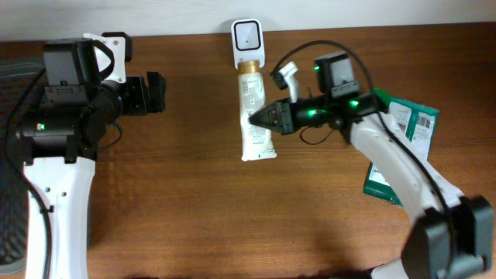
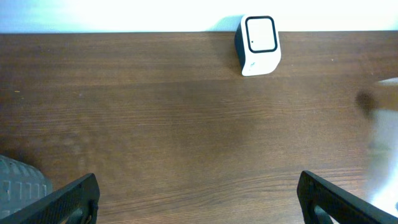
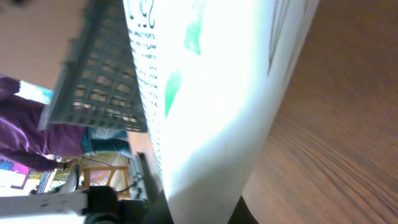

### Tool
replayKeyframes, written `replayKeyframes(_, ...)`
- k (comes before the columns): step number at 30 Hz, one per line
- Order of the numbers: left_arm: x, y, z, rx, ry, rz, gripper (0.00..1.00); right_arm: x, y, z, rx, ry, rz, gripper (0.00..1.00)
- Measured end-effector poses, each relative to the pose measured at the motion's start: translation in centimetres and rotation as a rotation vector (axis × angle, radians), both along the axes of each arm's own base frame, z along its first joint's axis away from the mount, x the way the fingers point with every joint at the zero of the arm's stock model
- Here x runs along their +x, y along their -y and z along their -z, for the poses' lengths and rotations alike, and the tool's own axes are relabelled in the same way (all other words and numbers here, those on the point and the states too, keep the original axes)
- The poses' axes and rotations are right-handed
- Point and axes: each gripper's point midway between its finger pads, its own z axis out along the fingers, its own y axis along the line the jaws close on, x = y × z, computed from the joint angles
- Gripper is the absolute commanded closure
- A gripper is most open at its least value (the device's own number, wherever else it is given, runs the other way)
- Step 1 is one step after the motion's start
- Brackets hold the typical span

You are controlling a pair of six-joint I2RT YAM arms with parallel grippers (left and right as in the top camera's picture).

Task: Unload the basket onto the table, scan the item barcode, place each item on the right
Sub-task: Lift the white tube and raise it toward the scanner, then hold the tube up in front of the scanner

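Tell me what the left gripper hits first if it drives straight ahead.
Probably nothing soon: the left gripper faces bare table, and the scanner at the back edge sits slightly right of its line. Depth is unclear.

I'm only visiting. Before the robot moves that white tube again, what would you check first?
1. Right gripper shut on the white tube: ok.
2. Scanner upright, its window uncovered: ok.
3. Barcode turned toward the scanner: cannot tell.
4. Left gripper open and well away from the tube: ok.
5. Green packet away from the tube and scanner: ok.
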Motion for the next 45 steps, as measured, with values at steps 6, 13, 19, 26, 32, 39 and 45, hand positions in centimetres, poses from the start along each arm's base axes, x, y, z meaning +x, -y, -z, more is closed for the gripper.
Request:
replayKeyframes(6,0.0,0.0,0.0,0.000,0.000,0.000,0.01,-1.9,0.7,-5.0,0.062,0.099,-0.015,0.96)
replayKeyframes(13,0.0,0.0,0.0,0.000,0.000,0.000,0.01,-2.4,1.0,-5.9,0.062,0.083,0.012,0.96)
replayKeyframes(19,0.0,0.0,0.0,0.000,0.000,0.000,0.01,-1.0,2.3,-5.5,-0.090,-0.008,0.141,0.96)
replayKeyframes(26,0.0,0.0,0.0,0.000,0.000,0.000,0.01,4.7,1.2,-9.1,-0.356,0.180,0.197,0.96)
replayKeyframes(32,0.0,0.0,0.0,0.000,0.000,0.000,0.01,12.4,-0.2,-4.5,-0.609,0.381,0.258,0.96)
replayKeyframes(39,0.0,0.0,0.0,0.000,0.000,0.000,0.01,21.1,2.4,3.0,-0.911,0.535,0.416,0.96)
replayKeyframes(45,0.0,0.0,0.0,0.000,0.000,0.000,0.01,26.3,4.2,7.4,-1.130,0.703,0.472,0.96)
